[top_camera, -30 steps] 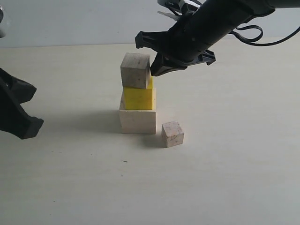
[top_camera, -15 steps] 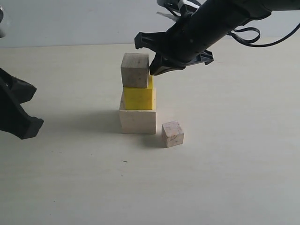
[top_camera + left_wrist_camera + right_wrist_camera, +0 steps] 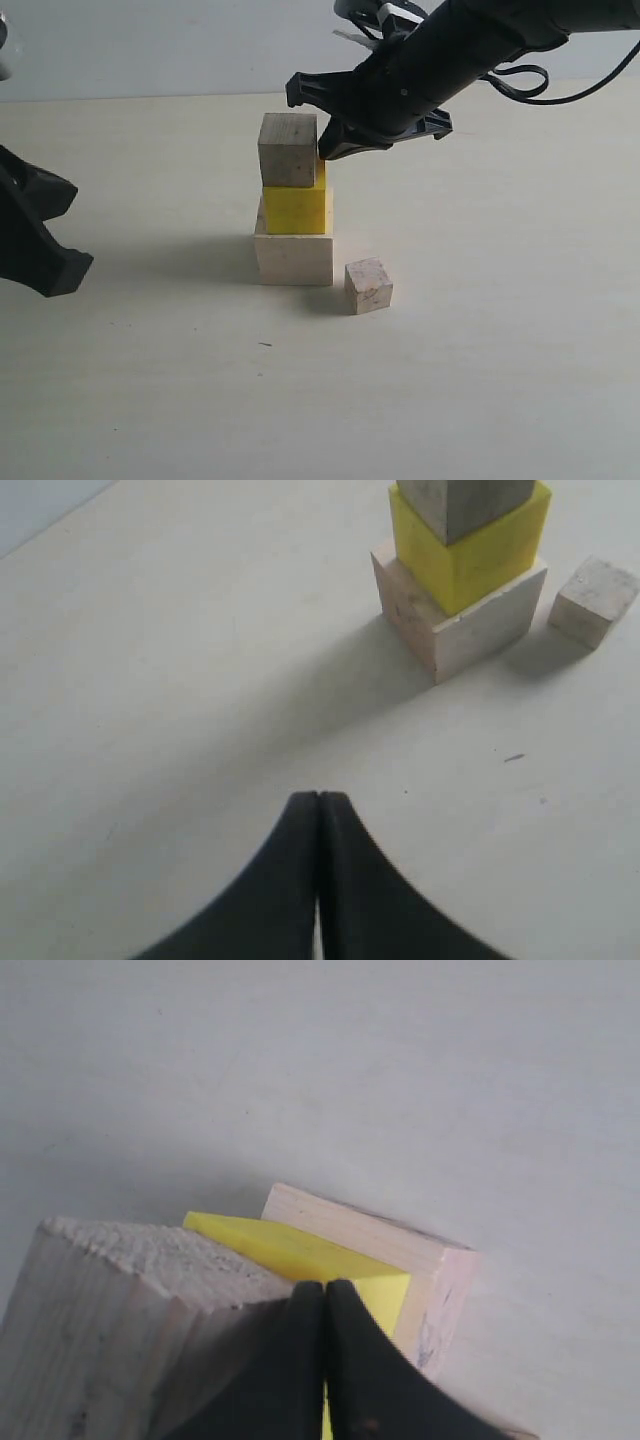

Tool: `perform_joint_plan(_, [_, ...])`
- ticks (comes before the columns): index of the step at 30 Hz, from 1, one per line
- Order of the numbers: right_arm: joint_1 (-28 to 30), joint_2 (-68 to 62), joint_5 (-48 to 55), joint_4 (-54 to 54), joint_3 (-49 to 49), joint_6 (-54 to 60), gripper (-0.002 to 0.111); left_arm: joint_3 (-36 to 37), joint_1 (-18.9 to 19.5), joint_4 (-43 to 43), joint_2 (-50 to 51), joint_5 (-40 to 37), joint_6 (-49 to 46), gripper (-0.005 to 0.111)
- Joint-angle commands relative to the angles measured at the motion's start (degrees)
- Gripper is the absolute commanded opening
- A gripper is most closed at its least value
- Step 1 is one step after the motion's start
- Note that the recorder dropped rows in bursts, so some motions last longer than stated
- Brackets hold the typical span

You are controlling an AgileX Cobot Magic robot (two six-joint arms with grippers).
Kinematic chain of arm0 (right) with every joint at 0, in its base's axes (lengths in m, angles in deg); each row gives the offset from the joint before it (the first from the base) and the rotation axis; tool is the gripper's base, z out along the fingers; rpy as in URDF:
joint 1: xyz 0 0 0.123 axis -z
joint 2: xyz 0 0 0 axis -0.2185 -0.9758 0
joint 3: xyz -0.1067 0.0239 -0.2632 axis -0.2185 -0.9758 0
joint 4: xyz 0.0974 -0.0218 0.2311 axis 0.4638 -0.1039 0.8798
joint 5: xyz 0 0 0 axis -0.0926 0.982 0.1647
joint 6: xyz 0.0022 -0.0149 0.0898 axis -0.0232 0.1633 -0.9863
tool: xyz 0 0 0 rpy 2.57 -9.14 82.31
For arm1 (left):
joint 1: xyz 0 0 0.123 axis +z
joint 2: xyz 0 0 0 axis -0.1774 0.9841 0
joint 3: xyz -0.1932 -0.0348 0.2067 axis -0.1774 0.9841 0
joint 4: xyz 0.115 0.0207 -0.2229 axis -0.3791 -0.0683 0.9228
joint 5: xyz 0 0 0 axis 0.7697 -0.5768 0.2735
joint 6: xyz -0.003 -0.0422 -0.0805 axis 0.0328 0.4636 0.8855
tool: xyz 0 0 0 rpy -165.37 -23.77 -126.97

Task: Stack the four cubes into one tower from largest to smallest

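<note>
A tower stands mid-table: the large pale cube (image 3: pixel 293 260) at the bottom, the yellow cube (image 3: pixel 295 210) on it, and the medium pale cube (image 3: pixel 288 150) on top, offset to the left. The small pale cube (image 3: pixel 368 285) lies on the table by the tower's right front corner. My right gripper (image 3: pixel 323 152) is shut on nothing, its tip at the medium cube's right side above the yellow cube (image 3: pixel 290 1255). In the right wrist view the gripper (image 3: pixel 324 1285) sits beside the medium cube (image 3: pixel 110 1320). My left gripper (image 3: pixel 319 798) is shut and empty, well left of the tower (image 3: pixel 470 630).
The left arm (image 3: pixel 35 235) hangs above the left edge of the pale tabletop (image 3: pixel 480 380). The right arm and its cables (image 3: pixel 520 75) reach in from the upper right above the tower. A pale wall runs behind the table.
The right gripper has edged slightly down and left beside the medium cube, which now sits a little squarer on the yellow cube. The left arm has not moved.
</note>
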Motion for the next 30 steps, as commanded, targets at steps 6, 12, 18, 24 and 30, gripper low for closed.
perform_joint_plan(6, [0.3, 1.4, 1.3, -11.4, 0.4, -10.3, 0.000, 0.9, -0.1, -0.1, -0.5, 0.5, -0.2, 0.000])
perform_joint_plan(12, [0.3, 2.7, 3.7, -12.9, 0.4, -13.2, 0.000, 0.9, -0.1, -0.1, -0.5, 0.5, -0.2, 0.000])
perform_joint_plan(18, [0.3, 1.5, 5.3, -12.8, 0.4, -13.4, 0.000, 0.9, -0.1, -0.1, -0.5, 0.5, -0.2, 0.000])
perform_joint_plan(24, [0.3, 0.4, 5.1, -12.4, 0.4, -13.4, 0.000, 0.9, -0.1, -0.1, -0.5, 0.5, -0.2, 0.000])
perform_joint_plan(30, [0.3, -1.3, 4.8, -10.7, 0.4, -12.8, 0.000, 0.9, -0.1, -0.1, -0.5, 0.5, -0.2, 0.000])
